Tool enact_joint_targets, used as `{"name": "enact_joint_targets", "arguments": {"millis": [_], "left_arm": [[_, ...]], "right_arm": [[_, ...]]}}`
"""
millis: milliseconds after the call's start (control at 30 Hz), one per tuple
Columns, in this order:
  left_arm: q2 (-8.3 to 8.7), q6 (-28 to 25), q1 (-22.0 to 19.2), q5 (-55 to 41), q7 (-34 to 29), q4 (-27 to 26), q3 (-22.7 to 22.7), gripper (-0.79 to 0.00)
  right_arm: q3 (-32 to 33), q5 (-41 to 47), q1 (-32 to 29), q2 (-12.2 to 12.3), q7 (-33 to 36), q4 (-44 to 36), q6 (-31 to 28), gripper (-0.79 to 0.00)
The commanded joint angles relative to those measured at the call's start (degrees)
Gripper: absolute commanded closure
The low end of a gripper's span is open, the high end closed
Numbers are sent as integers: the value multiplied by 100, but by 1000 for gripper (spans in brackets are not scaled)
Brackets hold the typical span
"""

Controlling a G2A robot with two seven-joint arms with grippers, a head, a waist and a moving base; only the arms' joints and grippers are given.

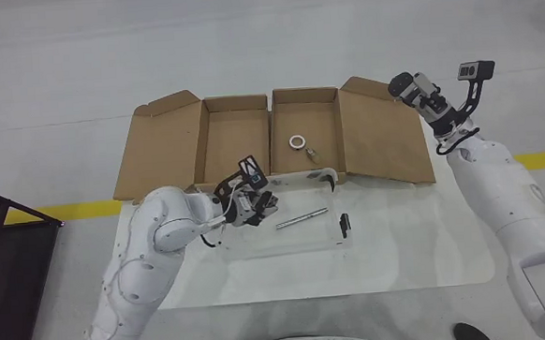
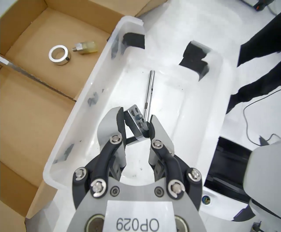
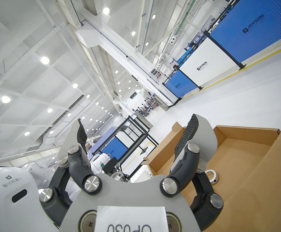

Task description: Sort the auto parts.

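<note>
Left end effector [image 2: 136, 119] is clenched on a small drilled metal block [image 2: 131, 113], over the clear plastic tray [image 2: 103, 57] on the worktop; the block is lifted. A steel rod [image 2: 150, 92] and a black part [image 2: 195, 60] lie in that tray, unsorted. Beyond it, a metal ring [image 2: 59, 55] and a small fitting [image 2: 84, 47] already sit together in one compartment of the cardboard box [image 2: 26, 105]. Right end effector [image 3: 137, 124] hangs released, raised beside the box. Roughly halfway, I'd judge.

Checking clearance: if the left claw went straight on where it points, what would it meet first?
Probably the thin metal rod on the floor of the clear tray, just beyond the metal block held in the left claw; depth is unclear.
</note>
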Motion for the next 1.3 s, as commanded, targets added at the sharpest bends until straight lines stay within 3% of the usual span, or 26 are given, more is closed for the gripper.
{"name": "enact_joint_targets", "arguments": {"millis": [0, 233, 600, 700, 833, 1000, 1133, 1267], "left_arm": [[58, -99, 50, -431, 14, 5, -306, 0], [214, -317, 352, -956, 334, -140, -1061, 0], [255, -355, 428, -962, 340, -148, -1154, 0], [270, -274, 479, -1218, 637, -134, -1283, 0], [369, -489, 495, -2304, 406, -8, -1667, 0], [539, -743, 593, -4216, -364, 171, -1991, 0], [736, -273, 570, -5872, -835, 210, -1902, 0], [922, 645, 294, -8002, -1754, 236, -1688, 0]], "right_arm": [[0, 0, 0, 0, 0, 0, 0, -785], [0, 0, 0, 0, 0, 0, 0, -785], [0, 0, 0, 0, 0, 0, 0, -785], [0, 0, 0, 0, 0, 0, 0, -785], [0, 0, 0, 0, 0, 0, 0, -785], [0, 0, 0, 0, 0, 0, 0, -785], [0, 0, 0, 0, 0, 0, 0, -785], [0, 0, 0, 0, 0, 0, 0, -785]]}}
